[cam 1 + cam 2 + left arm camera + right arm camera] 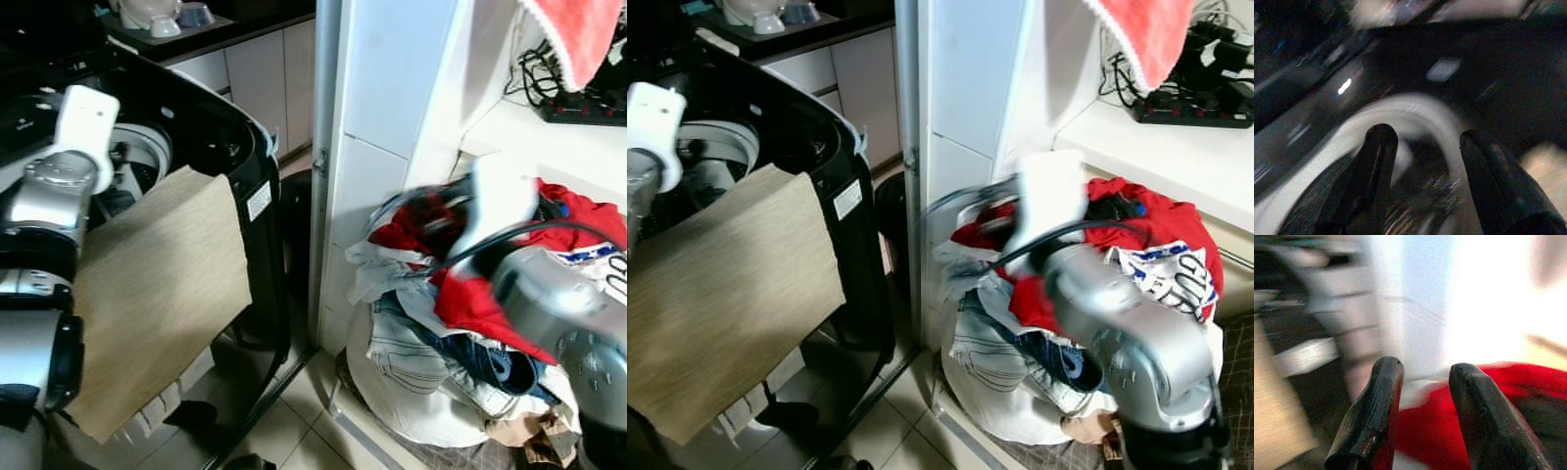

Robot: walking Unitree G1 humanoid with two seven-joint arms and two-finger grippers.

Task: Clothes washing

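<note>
A black top-loading washing machine (230,132) stands open on the left, its drum (142,157) showing. A beige cloth (157,294) hangs over its front rim. My left arm (59,186) reaches over the machine. The left gripper (1427,134) is open above the drum's pale rim (1415,105), holding nothing. On the right, a heaped pile of laundry (441,333) holds a red garment (480,304), jeans (407,357) and white pieces. My blurred right arm (539,294) is over the pile. The right gripper (1426,366) is open just above the red garment (1435,431).
A white tiled pillar (377,147) separates washer and laundry pile. A red towel (578,34) hangs at the top right above a white counter (558,147) with a black power strip (583,110). Cabinets (260,73) stand behind the washer. The floor (284,431) is tiled.
</note>
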